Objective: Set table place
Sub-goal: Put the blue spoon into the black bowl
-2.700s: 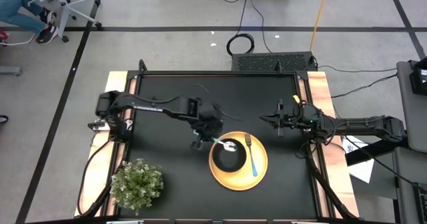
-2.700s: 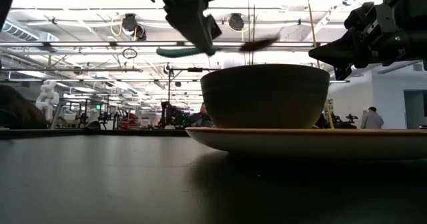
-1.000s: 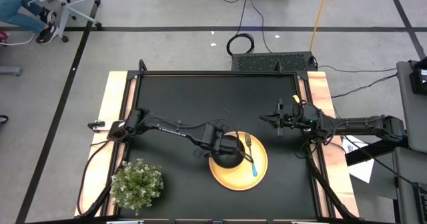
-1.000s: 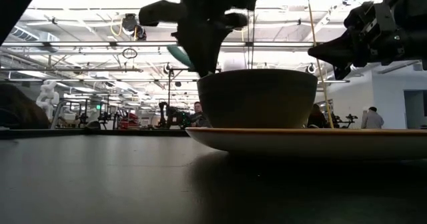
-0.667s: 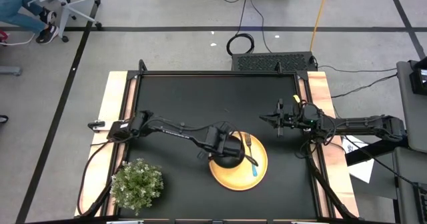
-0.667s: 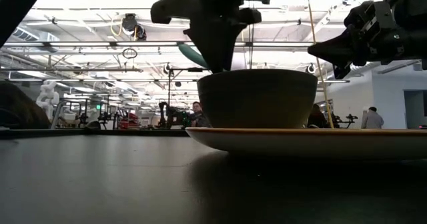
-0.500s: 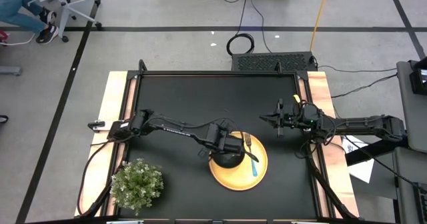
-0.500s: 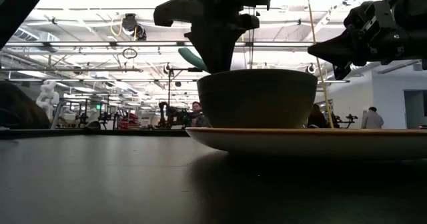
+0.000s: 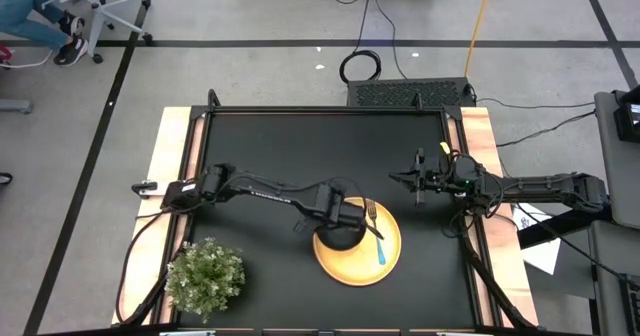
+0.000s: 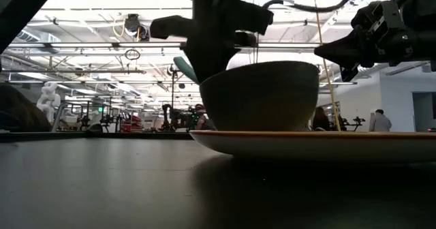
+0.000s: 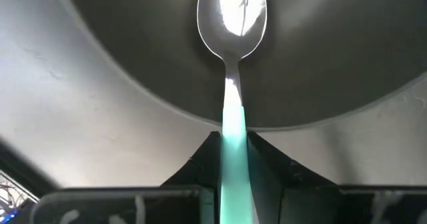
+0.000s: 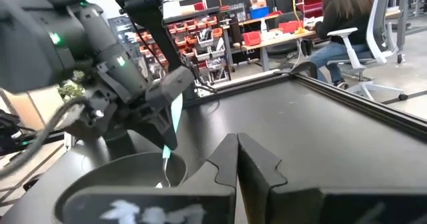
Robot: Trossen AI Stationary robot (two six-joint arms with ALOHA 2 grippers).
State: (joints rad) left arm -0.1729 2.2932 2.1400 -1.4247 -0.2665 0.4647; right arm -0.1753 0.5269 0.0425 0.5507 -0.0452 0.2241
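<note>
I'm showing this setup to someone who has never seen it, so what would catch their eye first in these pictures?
First, the left gripper near the table's middle, shut on the teal-handled spoon, whose metal head dips into the black bowl. The bowl sits on the round yellow plate, with the fork lying beside it on the plate. Next, the green potted plant at the table's near left corner, while the right gripper waits shut to the plate's right.
</note>
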